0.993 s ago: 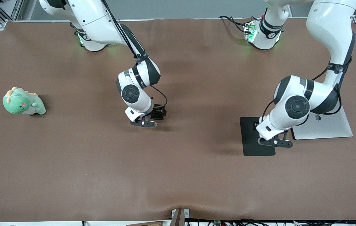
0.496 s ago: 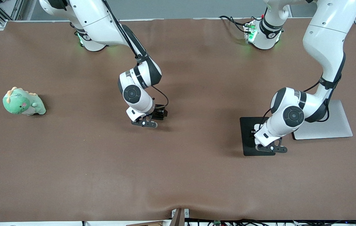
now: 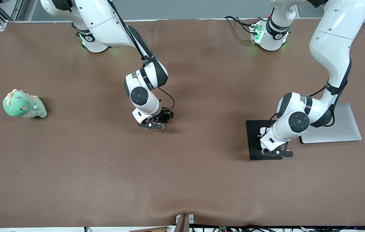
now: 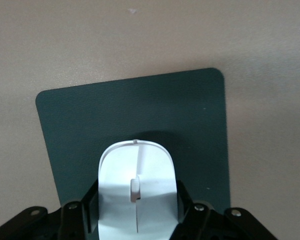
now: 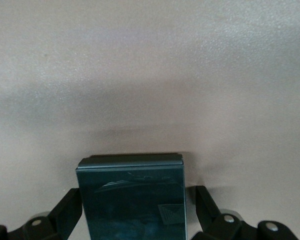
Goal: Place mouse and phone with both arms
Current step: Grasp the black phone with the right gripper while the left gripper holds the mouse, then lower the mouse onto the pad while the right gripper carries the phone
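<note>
The left gripper (image 4: pixel 137 220) clamps the mouse (image 4: pixel 137 187) over the mouse pad (image 4: pixel 140 110) for set-down; the right gripper (image 5: pixel 132 212) is open around the phone (image 5: pixel 131 197), laptop (image 3: pixel 337 129) at pad's three o'clock.

Left end effector (image 3: pixel 277 151) (w/ mouse (image 4: pixel 137 192)) moved over mouse pad (image 3: pixel 254 138).

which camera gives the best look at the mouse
The left wrist view: the white mouse is at its lower middle, gripped by the left gripper over the black mouse pad. In the front view the arm hides it; the right wrist view lacks it.
</note>
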{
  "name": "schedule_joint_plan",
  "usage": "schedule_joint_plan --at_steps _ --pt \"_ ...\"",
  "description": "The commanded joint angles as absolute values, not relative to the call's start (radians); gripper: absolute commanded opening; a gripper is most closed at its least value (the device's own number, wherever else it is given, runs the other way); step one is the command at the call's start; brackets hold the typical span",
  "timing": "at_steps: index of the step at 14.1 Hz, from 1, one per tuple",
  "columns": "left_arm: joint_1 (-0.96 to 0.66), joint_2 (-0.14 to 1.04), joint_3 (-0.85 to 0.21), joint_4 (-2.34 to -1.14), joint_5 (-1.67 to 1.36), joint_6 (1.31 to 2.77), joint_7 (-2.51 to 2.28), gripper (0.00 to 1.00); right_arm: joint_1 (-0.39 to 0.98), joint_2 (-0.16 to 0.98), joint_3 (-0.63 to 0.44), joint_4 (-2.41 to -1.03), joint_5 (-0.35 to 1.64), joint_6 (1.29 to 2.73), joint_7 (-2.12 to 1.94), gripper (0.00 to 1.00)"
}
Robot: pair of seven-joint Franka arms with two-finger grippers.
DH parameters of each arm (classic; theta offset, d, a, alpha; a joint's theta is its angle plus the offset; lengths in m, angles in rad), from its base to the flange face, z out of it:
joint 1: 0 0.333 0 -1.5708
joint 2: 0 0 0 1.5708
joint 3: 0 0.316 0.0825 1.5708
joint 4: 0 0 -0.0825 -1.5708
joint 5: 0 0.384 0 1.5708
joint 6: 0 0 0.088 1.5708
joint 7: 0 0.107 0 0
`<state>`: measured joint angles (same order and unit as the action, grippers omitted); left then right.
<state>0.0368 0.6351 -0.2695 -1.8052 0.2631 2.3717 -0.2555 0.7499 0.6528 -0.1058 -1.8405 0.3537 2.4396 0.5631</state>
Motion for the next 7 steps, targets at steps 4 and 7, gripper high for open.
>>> schedule_joint_plan --at_steps 4,7 --pt "0.046 0.663 -0.273 -1.796 0.295 2.433 -0.273 0.37 0.747 0.664 -0.112 -1.807 0.38 2.424 0.586 0.0" --pt "0.046 0.666 -0.273 -1.796 0.295 2.434 -0.275 0.72 0.733 0.655 -0.117 -1.801 0.377 2.404 0.578 0.0"
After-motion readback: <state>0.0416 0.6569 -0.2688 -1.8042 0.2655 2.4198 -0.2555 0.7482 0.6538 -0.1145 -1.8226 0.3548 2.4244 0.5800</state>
